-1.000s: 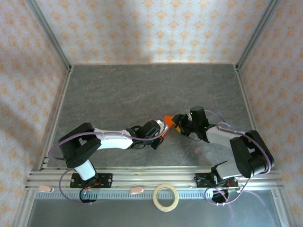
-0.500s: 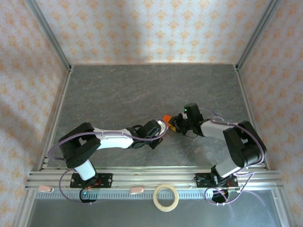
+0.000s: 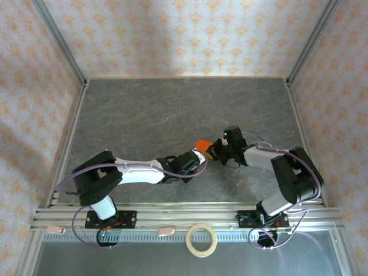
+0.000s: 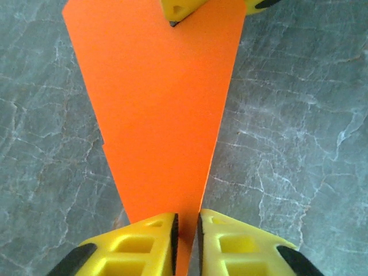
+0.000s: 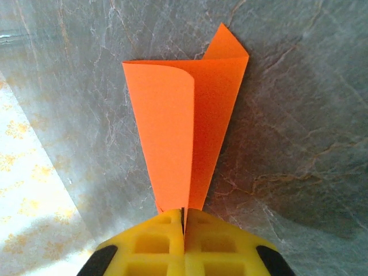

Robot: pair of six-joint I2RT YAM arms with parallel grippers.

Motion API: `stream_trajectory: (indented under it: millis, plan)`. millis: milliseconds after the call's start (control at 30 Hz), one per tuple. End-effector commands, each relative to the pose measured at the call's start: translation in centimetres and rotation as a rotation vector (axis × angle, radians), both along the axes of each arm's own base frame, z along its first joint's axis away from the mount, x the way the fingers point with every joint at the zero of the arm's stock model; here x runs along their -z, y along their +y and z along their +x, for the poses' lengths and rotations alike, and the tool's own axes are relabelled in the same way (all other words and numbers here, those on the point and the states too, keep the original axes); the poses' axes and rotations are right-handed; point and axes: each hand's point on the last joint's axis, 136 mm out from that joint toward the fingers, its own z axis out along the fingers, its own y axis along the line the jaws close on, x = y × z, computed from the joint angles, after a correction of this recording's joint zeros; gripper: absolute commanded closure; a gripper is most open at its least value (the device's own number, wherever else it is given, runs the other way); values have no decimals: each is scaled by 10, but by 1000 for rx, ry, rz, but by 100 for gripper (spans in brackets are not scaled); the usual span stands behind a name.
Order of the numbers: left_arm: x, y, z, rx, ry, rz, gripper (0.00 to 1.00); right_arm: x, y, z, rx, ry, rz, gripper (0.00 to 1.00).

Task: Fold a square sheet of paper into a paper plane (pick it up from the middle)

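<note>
The plane [image 3: 202, 144] sits a little toward 3 o'clock of the worktop [image 3: 144, 115] centre, strung between the two arms; whether it touches the surface I cannot tell. The right gripper [image 5: 184, 219] reaches in from 4 o'clock and is closed tight on the narrow end, its yellow fingers meeting on the crease. The left gripper [image 4: 187, 225] comes from 8 o'clock with its fingers slightly apart. The paper's tapered edge runs through that narrow gap without looking pinched, and the right fingertips [image 4: 179, 8] show at the far end. This looks like a handover or regrip along the centre crease, late in the folding. To do it well, the right side should probably hold firm and level while the left slides or re-closes squarely on the crease, not on one wing. In the right wrist view one flap curls over and a corner stands up behind it, so pinching off-line would likely set a crooked fold. Pulling the two apart could tear or slip thin paper, so any tension ought to be gentle. A tape ring [image 3: 202, 240] lies at 6 o'clock beyond the near rail [image 3: 172, 218], well apart from the work. The closest obstacle is each gripper to the other, almost nose to nose.
</note>
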Motion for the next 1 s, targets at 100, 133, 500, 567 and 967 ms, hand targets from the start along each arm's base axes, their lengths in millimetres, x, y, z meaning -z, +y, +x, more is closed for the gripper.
stream_trajectory:
  millis: [100,133,500,567,967]
  plan:
    - [-7,7,7,-29,-85,73,75,-18,6,5,-2,-43,45,100]
    - [-7,7,7,-30,-94,78,75,-18,7,5,-3,-44,47,100]
    - [-9,8,10,-29,-140,117,74,-24,9,5,-11,-54,68,100]
    - [-10,7,10,-28,-144,118,76,-24,9,5,-12,-56,67,100]
    - [-12,2,9,-14,-153,107,94,-20,8,3,-10,-49,61,100]
